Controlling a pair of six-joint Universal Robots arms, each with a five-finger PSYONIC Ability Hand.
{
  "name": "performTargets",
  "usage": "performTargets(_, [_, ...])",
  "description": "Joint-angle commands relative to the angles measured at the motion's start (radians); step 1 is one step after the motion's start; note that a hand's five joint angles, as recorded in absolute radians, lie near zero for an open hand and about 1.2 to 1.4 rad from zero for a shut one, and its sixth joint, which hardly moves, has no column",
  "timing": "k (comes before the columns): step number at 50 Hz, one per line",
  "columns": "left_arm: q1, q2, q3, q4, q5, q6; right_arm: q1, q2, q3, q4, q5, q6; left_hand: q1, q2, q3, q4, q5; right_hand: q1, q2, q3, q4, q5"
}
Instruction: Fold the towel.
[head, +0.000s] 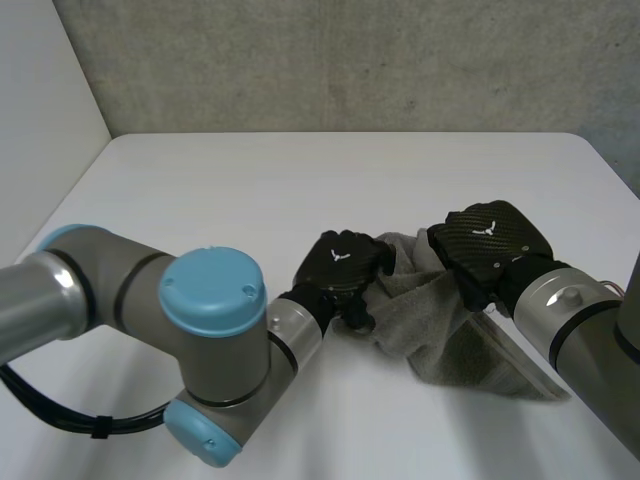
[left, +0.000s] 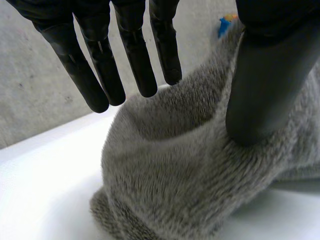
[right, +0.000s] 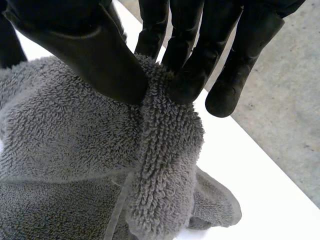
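Pinching one grey towel (head: 440, 335), right hand (head: 490, 245); left hand (head: 340, 262) straight-fingered; one table (head: 300, 180).

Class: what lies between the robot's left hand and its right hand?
A bunched part of the grey towel spans the gap from the left hand to the right hand, as the head view shows.

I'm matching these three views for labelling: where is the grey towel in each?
Head view: towel bunched between left hand and right hand.
Left wrist view: towel under the left hand's thumb.
Right wrist view: a towel fold pinched by the right hand.
Shared landmark: the white table.
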Motion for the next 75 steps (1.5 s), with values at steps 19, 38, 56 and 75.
performTargets(19, [0.025,0.141,0.031,-0.005,-0.014,-0.018,-0.005,-0.148,0.003,-0.182,-0.026,0.063,0.662,0.658,0.67,0.658,0.505,0.046,0.074,0.037,0.033,0.047])
performTargets(38, [0.2,0.598,0.009,-0.008,-0.005,-0.107,0.15,-0.203,-0.197,-0.194,-0.049,0.264,0.662,0.658,0.67,0.658,0.505,0.046,0.074,0.037,0.033,0.047])
performTargets(56, [0.2,0.151,-0.005,0.002,0.0,-0.046,0.191,0.192,-0.224,-0.09,0.022,0.264,0.662,0.658,0.67,0.658,0.505,0.046,0.074,0.037,0.033,0.047])
performTargets(75, [0.22,0.012,0.16,0.054,-0.018,0.163,0.165,0.348,-0.331,-0.137,0.072,0.25,-0.5,-0.505,-0.492,-0.504,-0.657,-0.971,-0.942,-0.98,-0.983,-0.97])
